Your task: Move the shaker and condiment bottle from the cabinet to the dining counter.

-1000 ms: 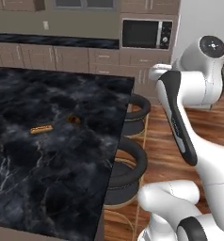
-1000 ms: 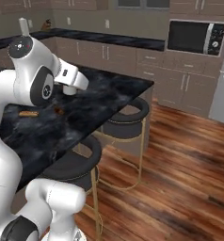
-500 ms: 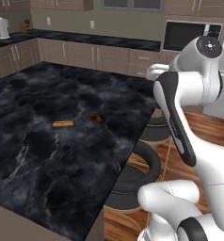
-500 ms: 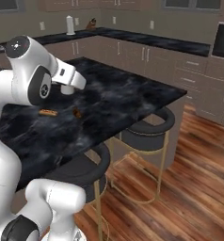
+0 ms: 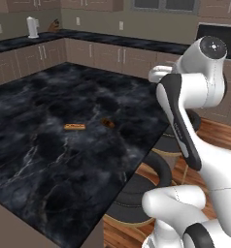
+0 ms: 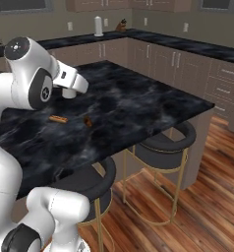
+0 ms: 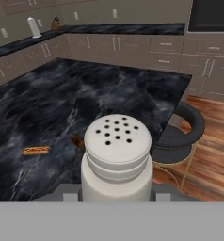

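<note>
Shaker [image 7: 116, 160] fills the lower centre of the hand view, upright, the gripper [image 7: 116, 194] closed about its base, carried above the dining counter [image 5: 49, 145] for setting down; the bottle cannot be identified among small brown items on the slab.

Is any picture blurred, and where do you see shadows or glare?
Hand view: the shaker is sharp, its holes clear, evenly lit with no glare. Left base view: soft overall; small items on the dining counter look smeared. Right base view: faint shadows under the stools, no glare on the marble.
</note>
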